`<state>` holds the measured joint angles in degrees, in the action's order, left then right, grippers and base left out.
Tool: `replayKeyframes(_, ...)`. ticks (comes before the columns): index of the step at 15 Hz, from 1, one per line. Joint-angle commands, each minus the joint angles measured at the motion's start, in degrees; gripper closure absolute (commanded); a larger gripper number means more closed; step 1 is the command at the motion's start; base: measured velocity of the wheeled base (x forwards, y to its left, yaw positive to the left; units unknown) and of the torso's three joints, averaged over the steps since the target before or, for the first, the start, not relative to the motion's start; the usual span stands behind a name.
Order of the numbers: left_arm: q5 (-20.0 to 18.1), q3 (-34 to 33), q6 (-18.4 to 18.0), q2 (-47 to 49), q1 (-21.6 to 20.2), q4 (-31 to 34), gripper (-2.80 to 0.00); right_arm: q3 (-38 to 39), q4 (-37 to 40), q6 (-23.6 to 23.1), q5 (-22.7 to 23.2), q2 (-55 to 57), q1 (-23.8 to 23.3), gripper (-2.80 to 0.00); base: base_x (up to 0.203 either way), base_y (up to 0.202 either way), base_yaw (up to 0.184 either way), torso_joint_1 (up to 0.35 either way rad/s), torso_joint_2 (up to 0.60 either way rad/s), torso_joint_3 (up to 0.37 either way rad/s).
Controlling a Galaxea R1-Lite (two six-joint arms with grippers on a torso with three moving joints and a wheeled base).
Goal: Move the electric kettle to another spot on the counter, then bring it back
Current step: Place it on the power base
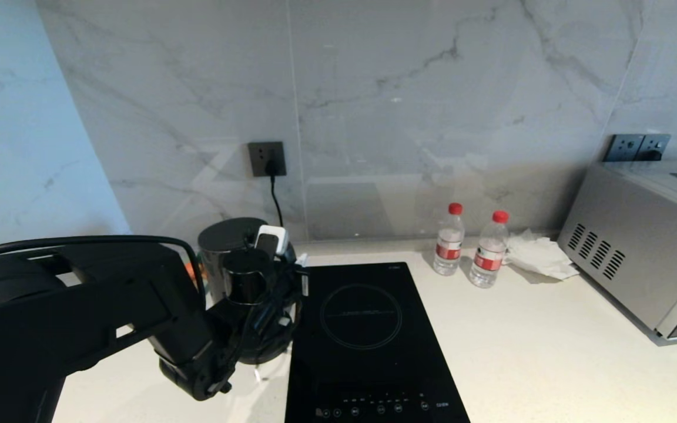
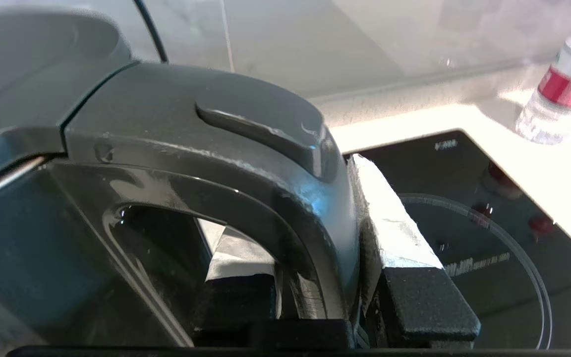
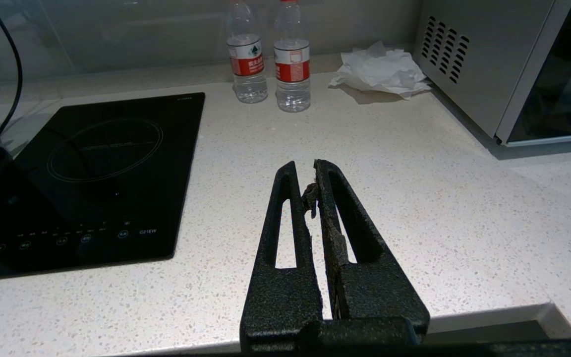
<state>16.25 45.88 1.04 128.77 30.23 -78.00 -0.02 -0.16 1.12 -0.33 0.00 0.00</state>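
Glossy black, that's the electric kettle (image 1: 230, 258), standing just left of the black glass induction hob (image 1: 368, 329) on the counter (image 1: 550, 346), toward the marble wall. Whether it sits on its base cannot be told from here; the arm covers its lower half. A black cord (image 1: 275, 202) hangs from the wall socket (image 1: 267, 158) down behind it.

The left gripper (image 2: 315, 277) is at the kettle's hob-side, clamped on the black loop handle (image 2: 285, 208). In the left wrist view one white-padded finger (image 2: 394, 233) presses the outer face of the handle while the other sits inside the loop, jaws narrow with the handle squeezed between them. The matte grey lid (image 2: 28, 74) and its release tab (image 2: 265, 134) fill the view above the grip.

The right gripper (image 3: 310, 188) hangs over bare counter on the far side of the hob from the kettle, fingers drawn together with only a sliver of gap, holding nothing.

Beyond the hob's back corner, two water bottles (image 1: 471, 247) with red caps stand side by side near the wall. Just past them lies a crumpled white paper towel (image 1: 541, 255), and beyond that a silver microwave (image 1: 644, 270) closes off the counter's end.
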Motion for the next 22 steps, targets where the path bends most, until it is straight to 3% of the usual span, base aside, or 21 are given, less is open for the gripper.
replayKeyframes(1,0.1,-2.29,0.1,-0.13,0.0,-0.22,0.0,0.02,-0.02,0.02,-0.02,0.0,0.0,0.0,0.0,0.0,0.0,0.0,0.0,0.0)
replayKeyframes(9,0.1,-5.27,0.1,-2.12,1.31,-0.32,0.0,0.02,-0.02,0.02,-0.02,0.0,0.0,0.0,0.0,0.0,0.0,0.0,0.0,0.0)
replayKeyframes(22,0.1,-4.16,-0.61,-2.13,2.7,-0.08,0.0,0.02,-0.02,0.02,-0.02,0.0,0.0,0.0,0.0,0.0,0.0,0.0,0.0,0.0)
